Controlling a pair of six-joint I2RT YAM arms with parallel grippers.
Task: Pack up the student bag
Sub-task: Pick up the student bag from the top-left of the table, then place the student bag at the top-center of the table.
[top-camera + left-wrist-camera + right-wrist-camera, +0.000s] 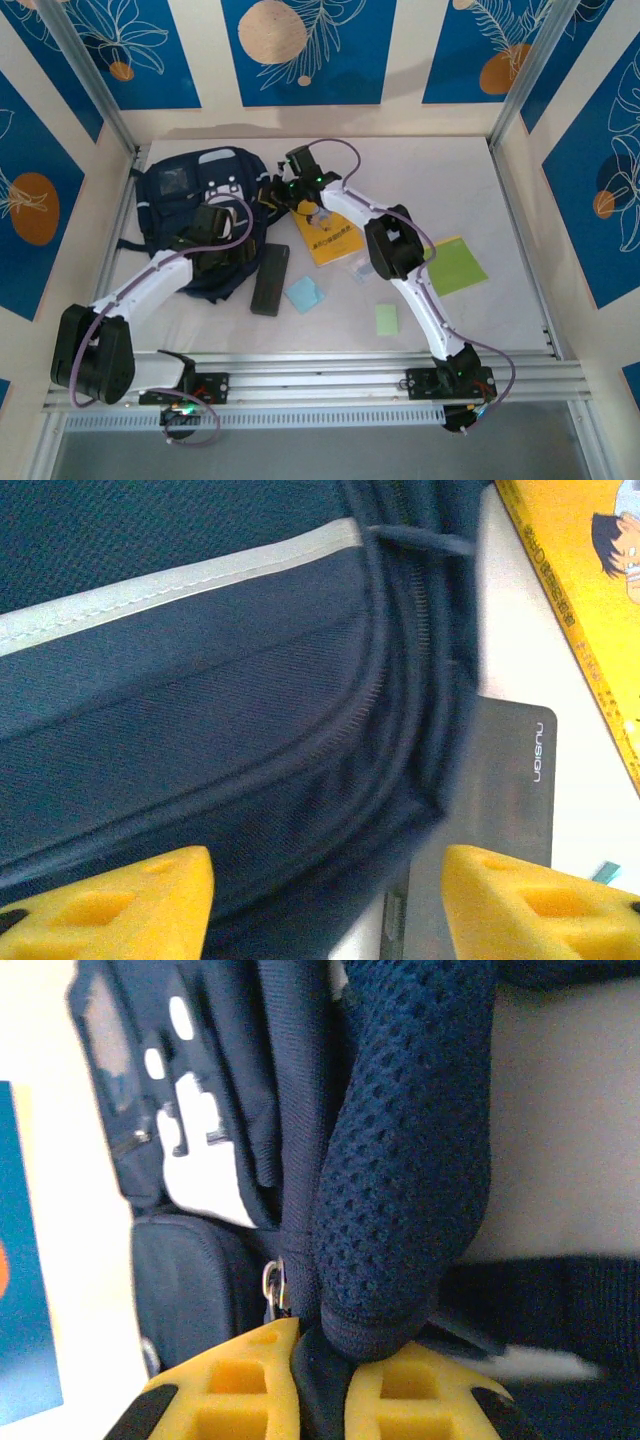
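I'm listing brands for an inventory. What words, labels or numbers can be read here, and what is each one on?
"nusign": pale lettering near one end of the slim black case, in the left wrist view.
Print on the yellow book, along its edge and on its cover: too small and blurred to read.
The student bag and its white patch: no legible text.

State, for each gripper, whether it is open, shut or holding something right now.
Left gripper: open, jaws apart over the student bag, gripping nothing.
Right gripper: shut on the student bag's mesh fabric.
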